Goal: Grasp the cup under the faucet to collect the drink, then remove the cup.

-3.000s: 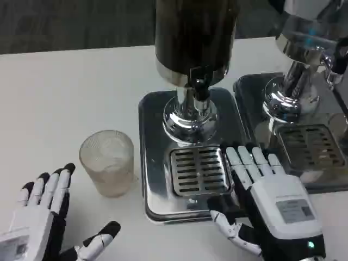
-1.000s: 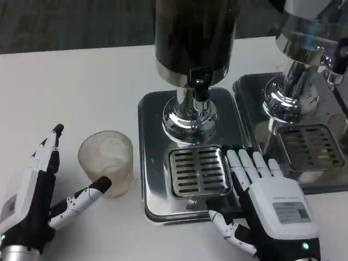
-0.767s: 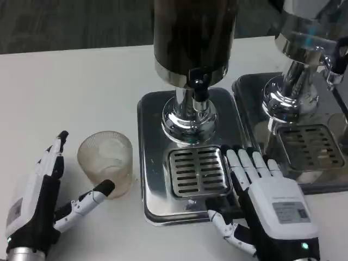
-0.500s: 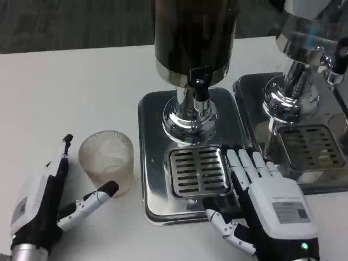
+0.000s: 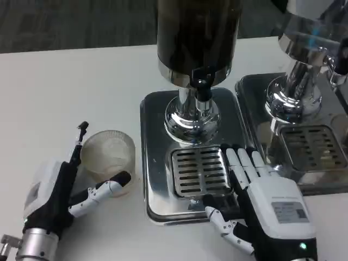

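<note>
While the cup (image 5: 109,160) stands on the counter (image 5: 65,92) just left of the drip tray (image 5: 152,163), treat the grasp step as in hand and not yet complete. Your left robot hand (image 5: 65,187) brackets the cup with its fingers apart: the upper fingers reach along the cup's left side and the thumb (image 5: 111,185) lies across its near wall, seemingly touching it. Whether the grip is firm cannot be confirmed. Next, close that hand on the cup, lift it and carry it right onto the grate (image 5: 198,171), under the faucet (image 5: 202,89) of the dark dispenser (image 5: 198,38).

Your right robot hand (image 5: 261,187) rests flat, fingers extended side by side, on the tray's right edge beside the grate; it holds nothing.

The frosted, translucent cup appears empty, though its interior is hard to read.
</note>
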Available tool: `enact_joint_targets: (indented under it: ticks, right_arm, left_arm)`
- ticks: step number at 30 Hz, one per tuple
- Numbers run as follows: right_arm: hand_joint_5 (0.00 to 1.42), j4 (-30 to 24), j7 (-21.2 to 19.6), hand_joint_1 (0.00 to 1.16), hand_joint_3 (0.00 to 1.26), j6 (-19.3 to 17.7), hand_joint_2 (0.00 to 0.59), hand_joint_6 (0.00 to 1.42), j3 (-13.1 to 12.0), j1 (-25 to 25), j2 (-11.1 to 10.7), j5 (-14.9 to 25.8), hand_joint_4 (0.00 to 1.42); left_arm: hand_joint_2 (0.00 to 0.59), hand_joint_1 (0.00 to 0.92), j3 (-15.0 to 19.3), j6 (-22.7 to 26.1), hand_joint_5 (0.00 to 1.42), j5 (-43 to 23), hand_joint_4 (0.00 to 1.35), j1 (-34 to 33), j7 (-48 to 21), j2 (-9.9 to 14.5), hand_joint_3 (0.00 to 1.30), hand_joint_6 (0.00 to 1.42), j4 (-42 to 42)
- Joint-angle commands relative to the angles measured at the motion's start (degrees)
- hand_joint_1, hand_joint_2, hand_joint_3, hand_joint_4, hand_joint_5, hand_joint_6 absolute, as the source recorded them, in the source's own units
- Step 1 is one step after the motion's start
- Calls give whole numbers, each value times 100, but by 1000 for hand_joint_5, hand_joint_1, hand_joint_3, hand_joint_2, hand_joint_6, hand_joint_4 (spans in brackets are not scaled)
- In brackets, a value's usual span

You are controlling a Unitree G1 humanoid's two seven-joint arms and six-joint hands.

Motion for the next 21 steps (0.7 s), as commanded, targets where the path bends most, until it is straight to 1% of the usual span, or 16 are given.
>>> enact_joint_targets:
  ticks: [1,5,7,9,12,14,16,19,21]
  right_arm:
    - [0,-115,-63,9,3,30,397,132,-16,56,15,5,0]
    - [0,-110,-66,11,3,39,397,148,-15,58,29,-7,0]
    - [0,-108,-63,12,3,53,400,149,-16,57,42,-7,0]
    - [0,-107,-66,13,3,60,403,150,-15,57,51,-9,0]
    - [0,-105,-63,15,3,68,407,163,-11,53,58,-9,0]
    - [0,-110,-71,16,3,63,408,165,-9,51,57,-8,0]
    - [0,-110,-60,16,3,58,410,166,-3,38,61,-2,0]
    - [0,-102,-55,22,3,52,410,167,-6,28,69,18,0]
    - [0,-90,-45,32,3,48,411,181,-11,17,72,36,0]
  left_arm:
    - [1,191,-171,-103,214,58,0,-42,-143,-15,0,222,199]
    - [0,191,-217,-148,260,36,0,-89,-150,-31,0,260,276]
    - [0,200,-219,-185,297,1,45,-106,-160,-38,0,299,315]
    - [6,205,-240,-221,346,2,94,-122,-130,-23,0,360,342]
    - [11,215,-256,-267,452,-28,177,-129,-96,-17,0,513,355]
    - [24,240,-253,-269,550,-16,243,-124,-32,-17,51,662,365]
    - [48,294,-254,-272,657,-6,361,-121,21,-11,128,788,382]
    - [67,342,-258,-313,747,-8,471,-117,47,7,216,899,382]
    - [80,364,-265,-318,778,39,521,-112,138,21,259,940,356]
